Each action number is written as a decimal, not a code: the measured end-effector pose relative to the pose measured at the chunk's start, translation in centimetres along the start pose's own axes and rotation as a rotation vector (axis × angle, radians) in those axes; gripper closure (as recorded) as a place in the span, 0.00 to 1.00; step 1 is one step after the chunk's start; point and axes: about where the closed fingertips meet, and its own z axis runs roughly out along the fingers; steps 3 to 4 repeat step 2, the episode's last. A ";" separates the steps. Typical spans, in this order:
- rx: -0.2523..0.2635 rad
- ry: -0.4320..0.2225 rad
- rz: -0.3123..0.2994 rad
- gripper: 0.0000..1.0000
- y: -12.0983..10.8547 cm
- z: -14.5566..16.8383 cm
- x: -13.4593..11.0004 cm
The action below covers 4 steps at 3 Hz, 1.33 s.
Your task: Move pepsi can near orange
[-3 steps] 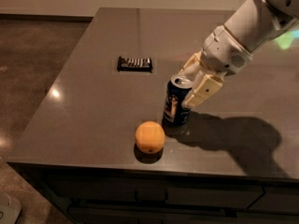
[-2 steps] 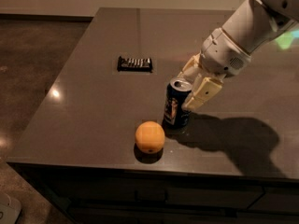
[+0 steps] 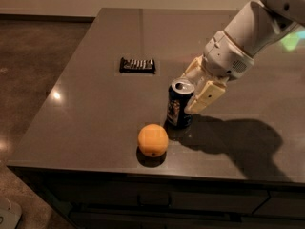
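Pepsi can [image 3: 179, 106] standing upright by the opening gripper [image 3: 191, 92] just beside the orange [image 3: 153, 140], close to the near edge of the table [image 3: 90, 109]

The can stands between the opening cream fingers [image 3: 204, 95], one seen at its right side and one behind its silver top, with the arm reaching in from the far right. The orange is set just left of and nearer than the can, apart from it by a narrow gap, with only a thin strip of table before the near edge. Open surface is left to the left and far side, where a flat dark packet [image 3: 137, 65] lies well apart. Against the earlier pictures, no shift of can, orange or gripper is seen
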 end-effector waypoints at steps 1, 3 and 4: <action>0.008 -0.003 -0.002 0.00 -0.3 0.1 -0.2; 0.008 -0.003 -0.002 0.00 -0.3 0.1 -0.2; 0.008 -0.003 -0.002 0.00 -0.3 0.1 -0.2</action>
